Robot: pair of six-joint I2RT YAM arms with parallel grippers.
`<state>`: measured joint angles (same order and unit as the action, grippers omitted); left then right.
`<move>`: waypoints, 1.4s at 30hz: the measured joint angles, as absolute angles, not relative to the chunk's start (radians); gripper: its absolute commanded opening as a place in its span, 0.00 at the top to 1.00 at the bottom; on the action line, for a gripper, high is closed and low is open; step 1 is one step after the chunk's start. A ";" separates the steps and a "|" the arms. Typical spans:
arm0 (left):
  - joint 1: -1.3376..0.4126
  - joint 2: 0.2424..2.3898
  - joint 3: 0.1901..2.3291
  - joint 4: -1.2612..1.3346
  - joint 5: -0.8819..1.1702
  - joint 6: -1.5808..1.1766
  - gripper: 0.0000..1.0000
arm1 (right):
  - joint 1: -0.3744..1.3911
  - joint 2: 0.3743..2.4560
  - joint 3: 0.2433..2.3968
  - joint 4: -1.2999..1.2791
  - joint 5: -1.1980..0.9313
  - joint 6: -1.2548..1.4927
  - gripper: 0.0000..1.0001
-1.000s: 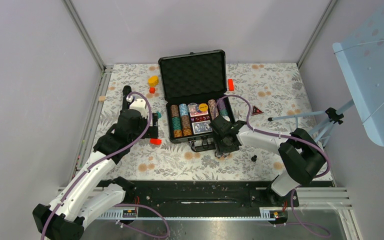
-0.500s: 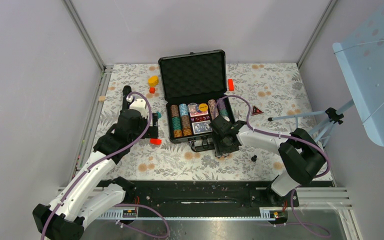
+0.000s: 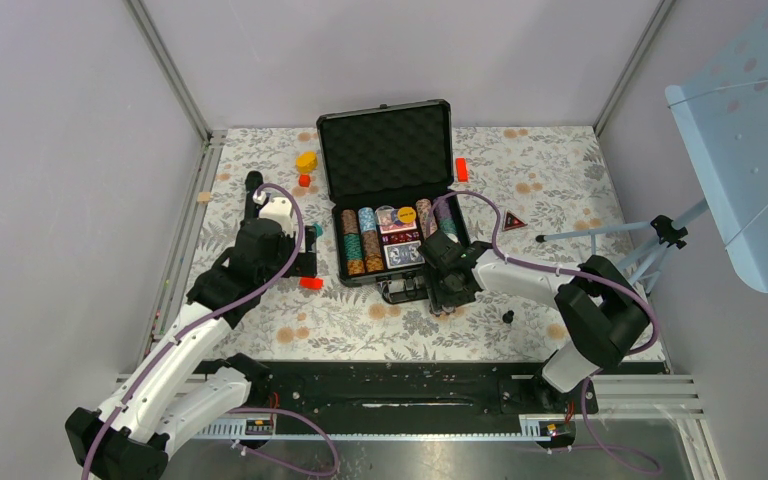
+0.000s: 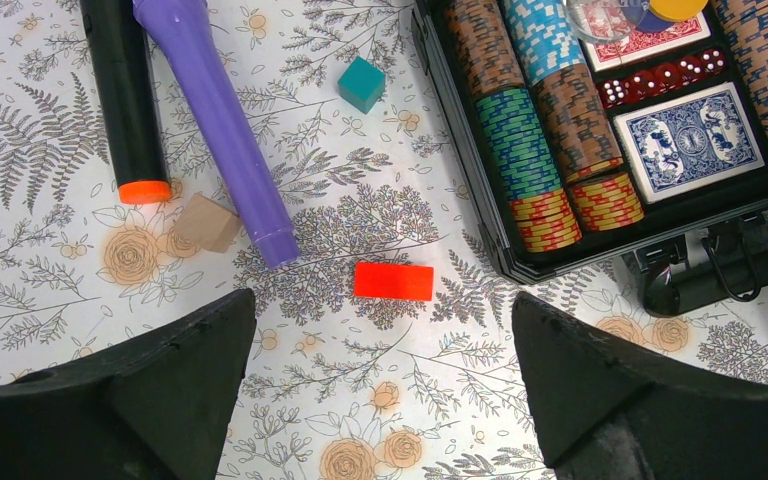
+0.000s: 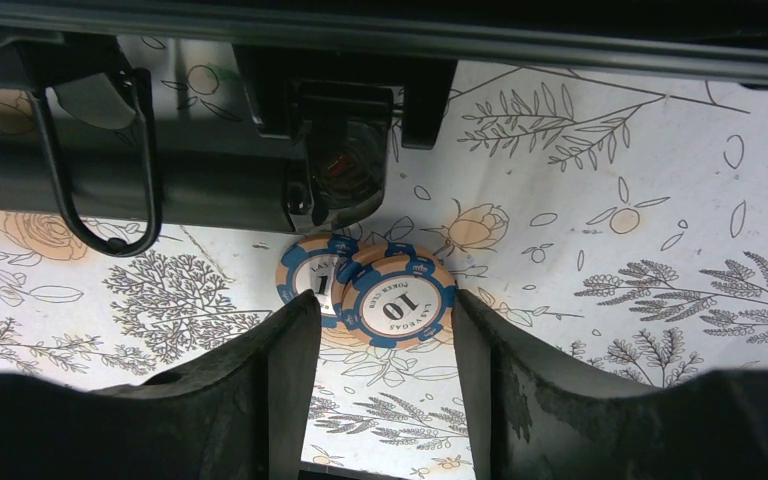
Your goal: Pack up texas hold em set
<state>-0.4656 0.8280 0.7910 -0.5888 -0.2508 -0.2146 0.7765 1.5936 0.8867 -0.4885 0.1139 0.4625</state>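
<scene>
1. The case [image 3: 385, 150] lies open at the far middle of the table [image 3: 560, 180], its lid tilted back toward the far wall. Rows of chips [image 4: 520, 150], cards [image 4: 702, 140] and red dice [image 4: 660, 78] fill the tray.
2. Three loose chips [image 5: 400, 300] overlap flat on the table, a little in front of the case's near wall, just on the near side of a latch [image 5: 338, 170]. Whether they touch the latch cannot be told.
3. The right gripper [image 5: 382, 297] straddles these chips, its jaws partly spread with one finger on each side. Whether the fingers press on the chips cannot be told.
4. The handle [image 5: 100, 150] crowds the left of that spot, while bare cloth lies to the right and on the near side.
5. The left gripper [image 4: 382, 300] hangs left of the case, jaws spread wide over a red block [image 4: 392, 281] and holding nothing.
6. Farther left, a purple cylinder [image 4: 215, 120], a black cylinder [image 4: 125, 100], a tan block [image 4: 207, 222] and a teal block [image 4: 362, 83] break up the room there.
7. Compared with a second earlier, nothing on the table has moved and the left arm has kept its pose. The right arm has shifted only slightly leftward.
</scene>
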 measured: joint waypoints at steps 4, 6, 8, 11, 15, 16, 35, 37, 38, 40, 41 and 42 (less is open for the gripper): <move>-0.466 0.829 0.791 -0.589 -0.250 -0.214 0.01 | 0.776 1.594 0.887 -0.481 0.109 0.468 0.43; -0.466 0.830 0.791 -0.589 -0.249 -0.215 0.01 | 0.776 1.594 0.887 -0.479 0.107 0.469 0.43; -0.466 0.831 0.791 -0.588 -0.249 -0.215 0.01 | 0.776 1.594 0.887 -0.479 0.103 0.469 0.43; -0.466 0.833 0.791 -0.589 -0.248 -0.215 0.01 | 0.776 1.594 0.887 -0.476 0.092 0.472 0.43; -0.466 0.833 0.791 -0.589 -0.248 -0.214 0.01 | 0.776 1.594 0.887 -0.472 0.083 0.475 0.43; -0.466 0.833 0.791 -0.588 -0.248 -0.214 0.01 | 0.776 1.594 0.887 -0.471 0.082 0.476 0.43; -0.466 0.833 0.791 -0.589 -0.247 -0.215 0.01 | 0.776 1.593 0.888 -0.462 0.050 0.488 0.39; -0.466 0.833 0.791 -0.589 -0.247 -0.214 0.01 | 0.776 1.591 0.888 -0.462 0.050 0.489 0.36; -0.466 0.833 0.791 -0.589 -0.247 -0.214 0.01 | 0.776 1.590 0.888 -0.462 0.050 0.490 0.35; -0.466 0.833 0.791 -0.588 -0.247 -0.215 0.01 | 0.776 1.584 0.888 -0.462 0.051 0.491 0.33; -0.466 0.833 0.791 -0.589 -0.247 -0.215 0.01 | 0.776 1.578 0.888 -0.462 0.051 0.491 0.32; -0.466 0.833 0.791 -0.589 -0.247 -0.215 0.01 | 0.776 1.573 0.888 -0.462 0.051 0.492 0.32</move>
<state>-0.4656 0.8333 0.7910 -0.5888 -0.2470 -0.2146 0.7765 1.5726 0.8875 -0.4622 0.0513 0.4915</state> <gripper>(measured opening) 0.989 0.662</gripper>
